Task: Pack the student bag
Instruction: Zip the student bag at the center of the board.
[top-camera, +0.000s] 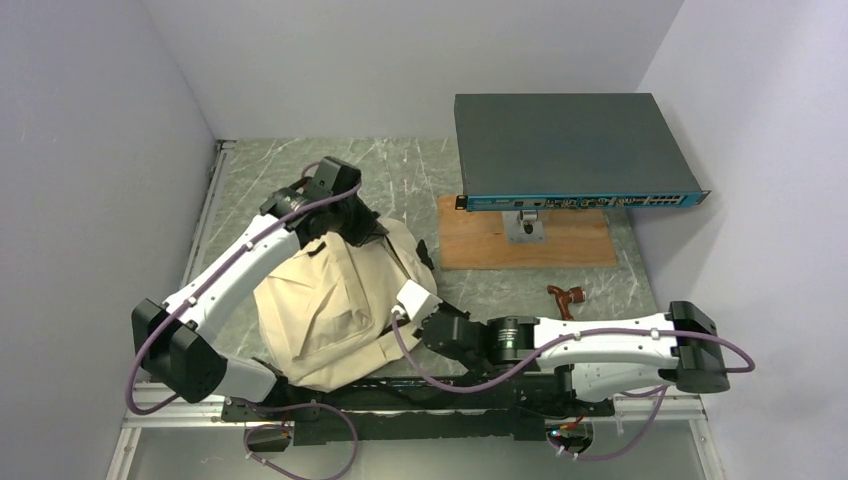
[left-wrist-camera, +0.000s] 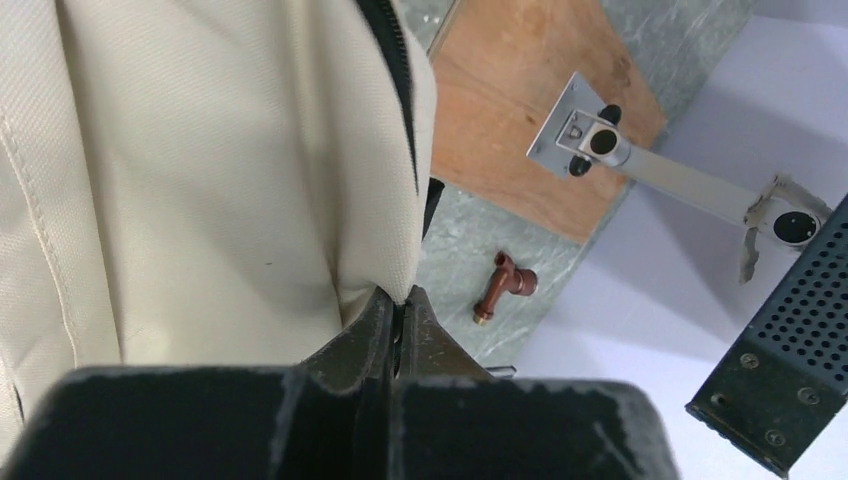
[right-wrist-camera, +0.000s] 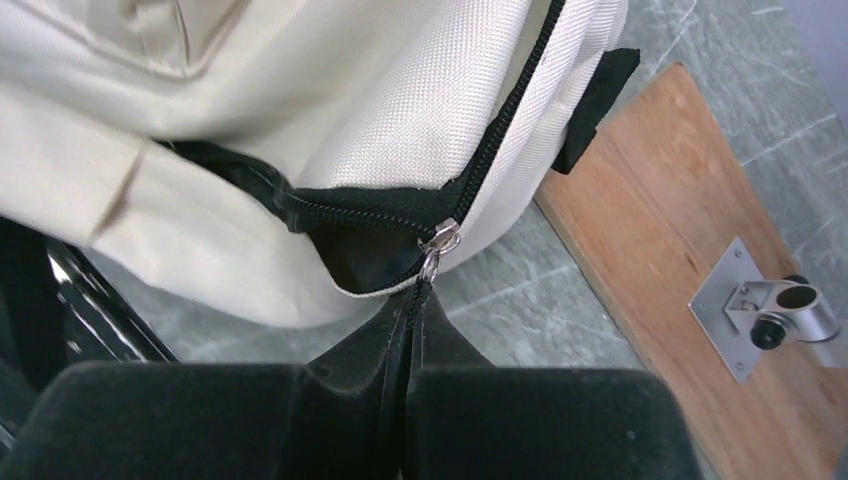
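Careful: right gripper (right-wrist-camera: 415, 300) pinches the zipper pull (right-wrist-camera: 432, 262), left gripper (left-wrist-camera: 398, 305) the student bag (top-camera: 320, 310); jerk, and you'll slip.

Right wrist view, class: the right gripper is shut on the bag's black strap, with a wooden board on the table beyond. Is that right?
Not quite. The right gripper is shut on the bag's metal zipper pull, not its black strap, which sticks out untouched further off. The right wrist view shows this. The wooden board does lie on the table beyond.
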